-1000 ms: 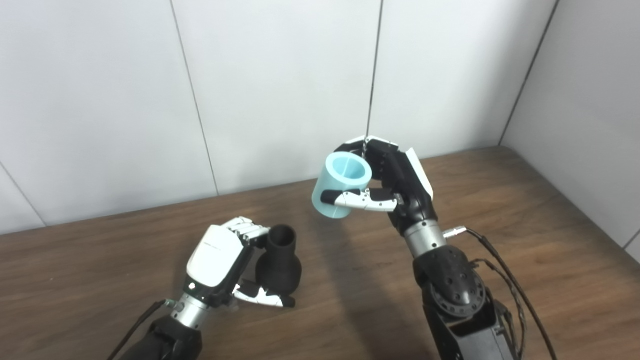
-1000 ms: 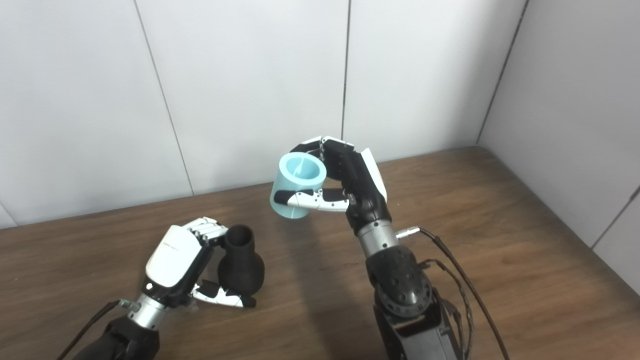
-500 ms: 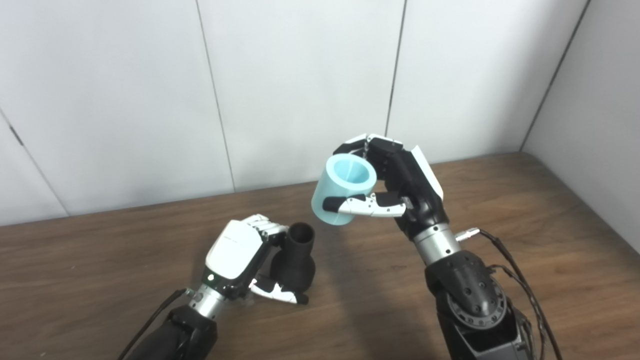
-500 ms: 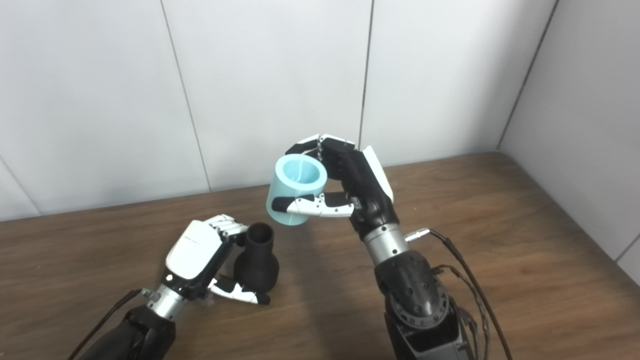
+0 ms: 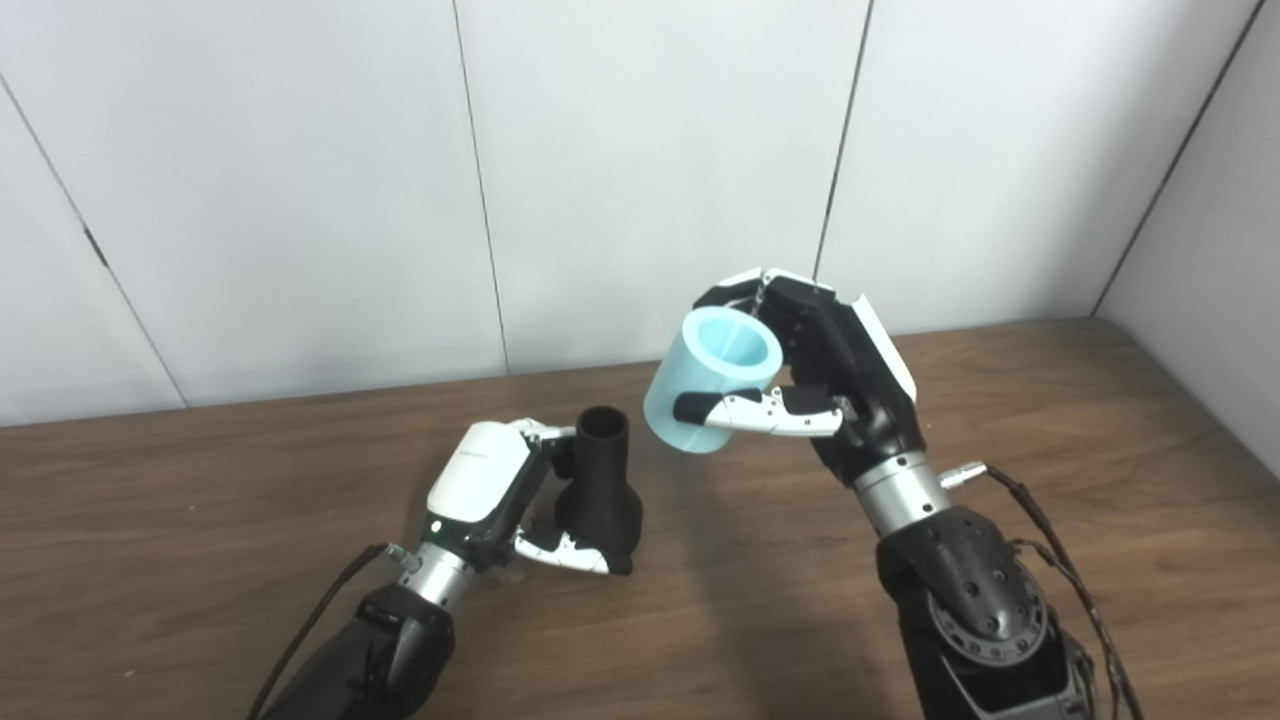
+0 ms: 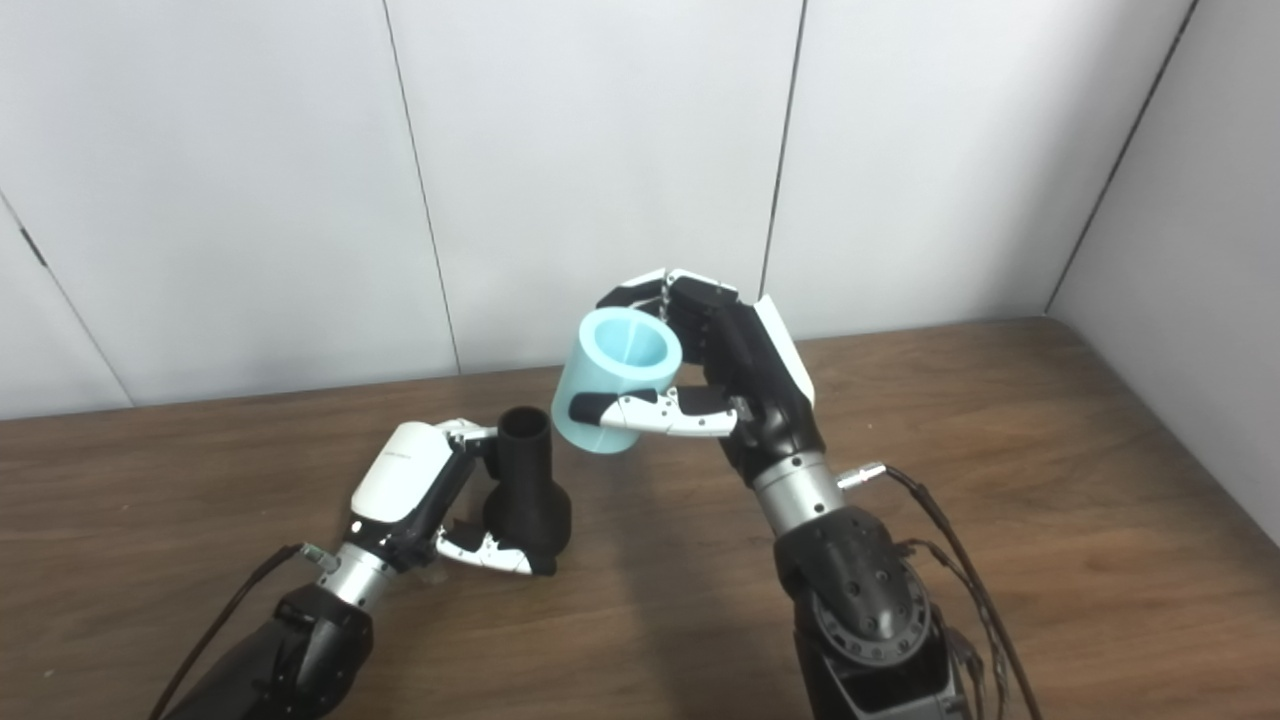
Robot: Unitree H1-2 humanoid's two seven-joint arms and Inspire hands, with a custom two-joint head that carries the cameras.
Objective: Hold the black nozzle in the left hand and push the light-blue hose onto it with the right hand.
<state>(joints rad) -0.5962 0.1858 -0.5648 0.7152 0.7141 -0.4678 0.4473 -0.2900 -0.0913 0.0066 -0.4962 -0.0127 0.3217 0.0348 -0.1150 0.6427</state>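
The black nozzle [image 5: 598,485] stands upright just above the wooden table [image 5: 150,520], narrow neck up and bulbous base down. My left hand [image 5: 490,490] is shut on it, fingers behind the neck and thumb across the base. Up and to the right, my right hand [image 5: 830,385] is shut on the short light-blue hose [image 5: 710,385], a thick-walled tube tilted with its open top toward me. The hose's lower end hangs just right of the nozzle's mouth, a small gap apart from it.
White wall panels [image 5: 640,170] close the back of the table and its right side [image 5: 1210,250]. Cables [image 5: 1060,560] trail from my right wrist. Bare wood lies to the far left and right.
The camera has swung left, shifting the whole picture right. My left hand has raised and straightened the nozzle, and the hose's lower end now sits closer to the nozzle's mouth.
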